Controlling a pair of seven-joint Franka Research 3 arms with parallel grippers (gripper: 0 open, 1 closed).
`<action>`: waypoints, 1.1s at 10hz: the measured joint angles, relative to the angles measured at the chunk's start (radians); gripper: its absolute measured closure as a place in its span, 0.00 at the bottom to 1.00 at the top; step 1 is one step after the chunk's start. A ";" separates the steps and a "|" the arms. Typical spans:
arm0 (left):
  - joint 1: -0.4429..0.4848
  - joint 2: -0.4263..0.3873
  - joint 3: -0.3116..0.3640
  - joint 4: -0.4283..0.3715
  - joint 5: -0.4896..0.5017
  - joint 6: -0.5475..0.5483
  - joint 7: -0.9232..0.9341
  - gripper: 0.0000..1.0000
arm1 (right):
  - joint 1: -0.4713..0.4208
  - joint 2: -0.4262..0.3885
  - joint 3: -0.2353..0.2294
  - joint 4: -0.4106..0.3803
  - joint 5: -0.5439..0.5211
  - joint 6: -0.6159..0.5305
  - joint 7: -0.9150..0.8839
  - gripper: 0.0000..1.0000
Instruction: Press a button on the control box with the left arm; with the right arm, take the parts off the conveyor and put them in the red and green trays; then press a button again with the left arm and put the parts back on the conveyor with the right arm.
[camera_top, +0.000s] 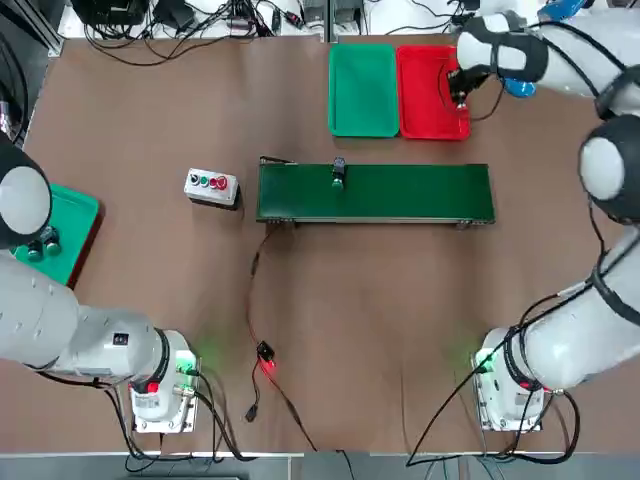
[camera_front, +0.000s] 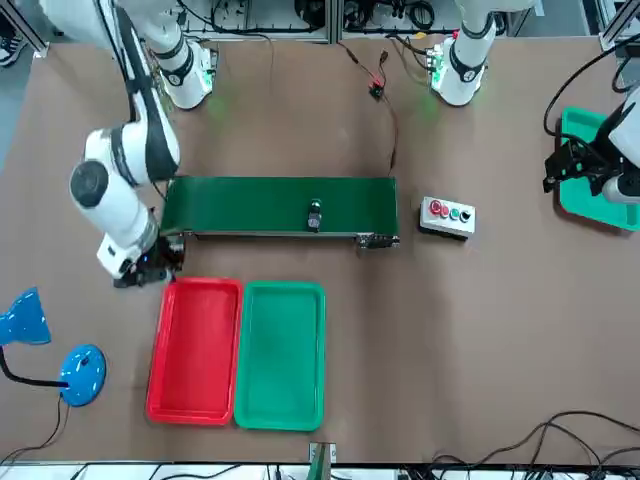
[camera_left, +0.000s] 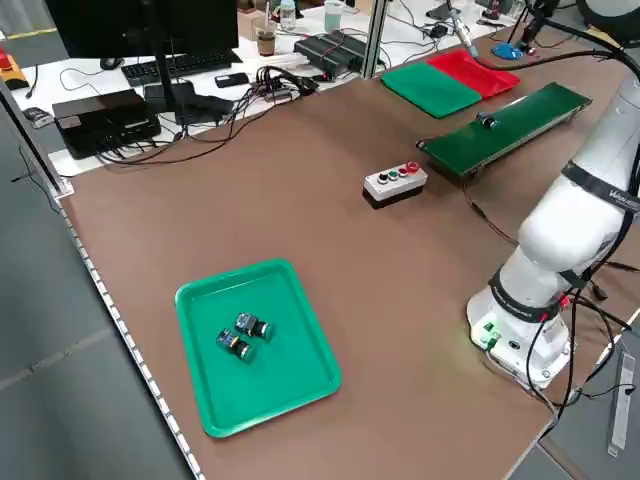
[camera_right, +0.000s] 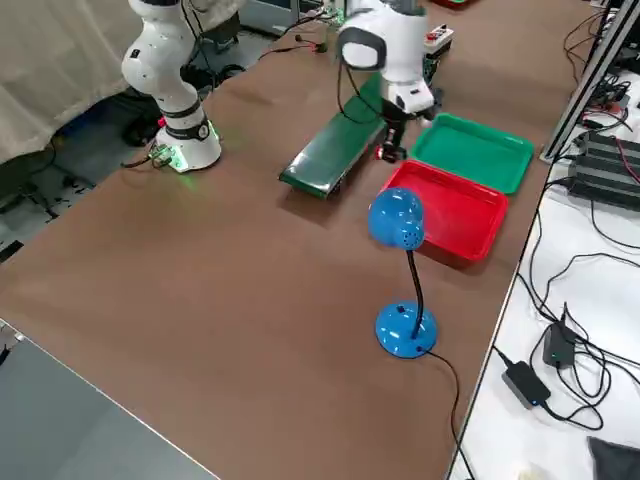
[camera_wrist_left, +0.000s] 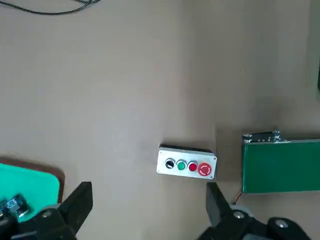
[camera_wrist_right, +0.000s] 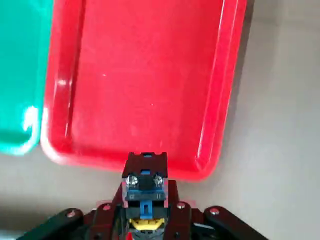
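Here, the long dark-green conveyor belt in its thin black frame (camera_top: 375, 192) is taken as the landmark. On the belt, toward the end nearer the control box, one small dark cylindrical part with a green tip (camera_top: 339, 173) is seen lying. Beyond the conveyor's far long side, the shallow green plastic tray (camera_top: 364, 90) and the shallow bright-red plastic tray (camera_top: 430, 95) are set side by side, edges touching; both are shown bare inside. The right gripper (camera_wrist_right: 145, 187) is held above the red tray's corner nearest the conveyor, its fingers clamped on a second small dark part (camera_wrist_right: 145, 177); that part's tip is red. Just off the conveyor's end on the robot's left, the small light-grey control box with its row of round buttons (camera_top: 211, 186) is placed. The left gripper (camera_wrist_left: 147, 212) is parked high on that same side, well apart from the conveyor, jaws spread wide and holding nothing.
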 joint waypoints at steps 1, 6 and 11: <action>0.000 0.002 0.000 -0.001 0.000 -0.001 0.000 0.00 | -0.019 0.108 -0.001 0.086 0.029 0.016 -0.010 0.67; 0.004 0.006 0.001 -0.002 0.000 -0.001 0.000 0.00 | -0.098 0.316 -0.002 0.221 0.043 0.071 -0.094 0.67; 0.004 0.006 0.001 -0.002 0.000 -0.001 0.000 0.00 | -0.088 0.340 0.008 0.222 0.044 0.105 -0.095 0.67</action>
